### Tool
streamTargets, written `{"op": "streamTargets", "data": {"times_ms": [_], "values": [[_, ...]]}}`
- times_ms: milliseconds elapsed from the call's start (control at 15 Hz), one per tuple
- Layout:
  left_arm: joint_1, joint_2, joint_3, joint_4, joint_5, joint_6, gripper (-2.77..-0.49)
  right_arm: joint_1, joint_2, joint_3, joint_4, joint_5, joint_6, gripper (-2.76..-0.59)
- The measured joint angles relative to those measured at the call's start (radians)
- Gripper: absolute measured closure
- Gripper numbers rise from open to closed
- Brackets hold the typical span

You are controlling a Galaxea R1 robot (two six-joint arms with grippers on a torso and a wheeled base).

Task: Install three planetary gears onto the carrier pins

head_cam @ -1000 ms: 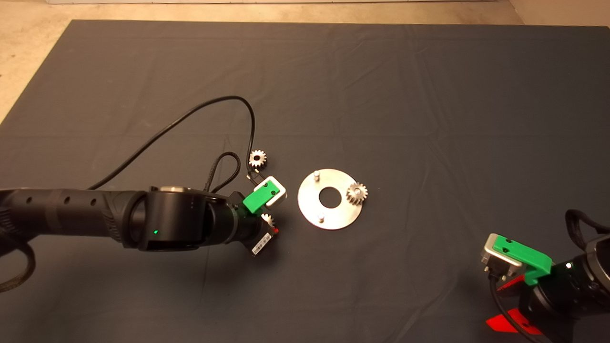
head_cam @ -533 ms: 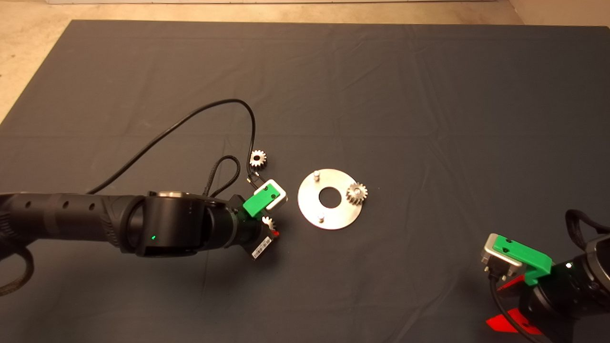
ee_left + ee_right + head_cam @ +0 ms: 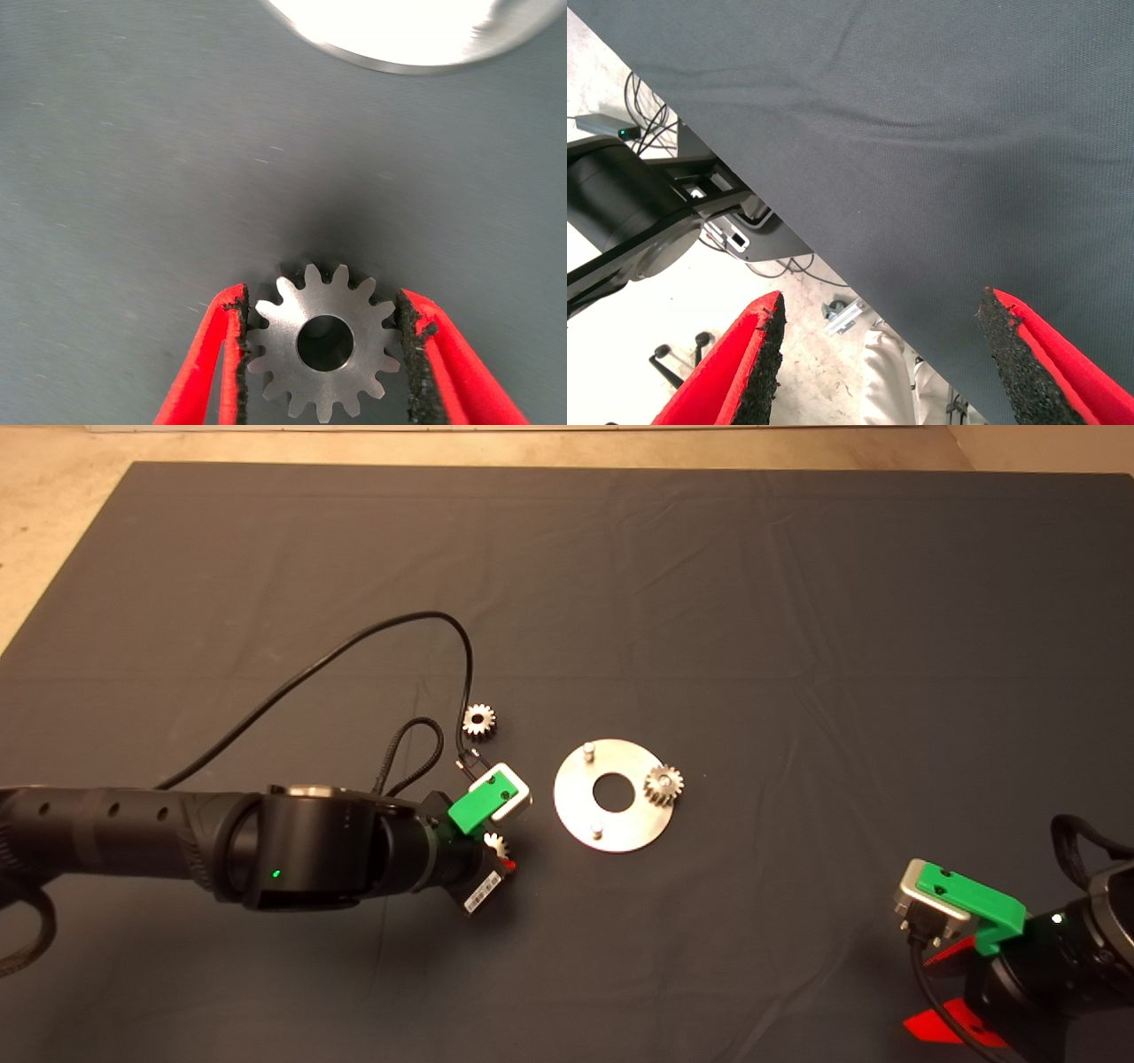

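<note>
A shiny round disc [image 3: 627,828] lies mid-mat with the carrier pins on it. Two pins [image 3: 587,750] [image 3: 598,831] stand bare, and one planetary gear [image 3: 663,784] sits on the right-hand pin. A second gear [image 3: 479,720] lies loose on the mat to the disc's upper left. My left gripper [image 3: 501,852] is just left of the disc, shut on a third gear [image 3: 495,840]. In the left wrist view this gear [image 3: 323,341] lies flat between both pads [image 3: 237,354], with the disc's rim [image 3: 407,49] beyond it. My right gripper [image 3: 917,992] waits open at the lower right.
A black cable [image 3: 354,646] loops over the mat from my left wrist, close past the loose gear. The right wrist view shows the mat's edge [image 3: 788,230] and, beyond it, floor with a robot base and wires.
My left arm has drawn back slightly to the left and towards the mat's near edge, the gear going with its fingers. The disc, other gears and right arm have not moved.
</note>
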Motion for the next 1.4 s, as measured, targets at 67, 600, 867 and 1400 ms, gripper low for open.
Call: {"op": "streamTargets", "data": {"times_ms": [67, 600, 867, 1400], "values": [[0.000, 0.000, 0.000, 0.000, 0.001, 0.000, -0.82, 0.001, 0.000, 0.000, 0.000, -0.001, 0.000, -1.61], [-0.001, -0.006, 0.059, -0.001, 0.016, 0.000, -0.68, 0.002, -0.014, 0.000, 0.001, -0.004, 0.000, -1.61], [-0.027, 0.051, 0.097, -0.051, 0.111, -0.001, -0.67, 0.002, -0.014, 0.000, 0.001, -0.003, 0.000, -1.61], [-0.132, 0.209, 0.074, -0.117, 0.185, -0.005, -0.65, 0.002, -0.014, 0.000, 0.001, -0.002, 0.000, -1.61]]}}
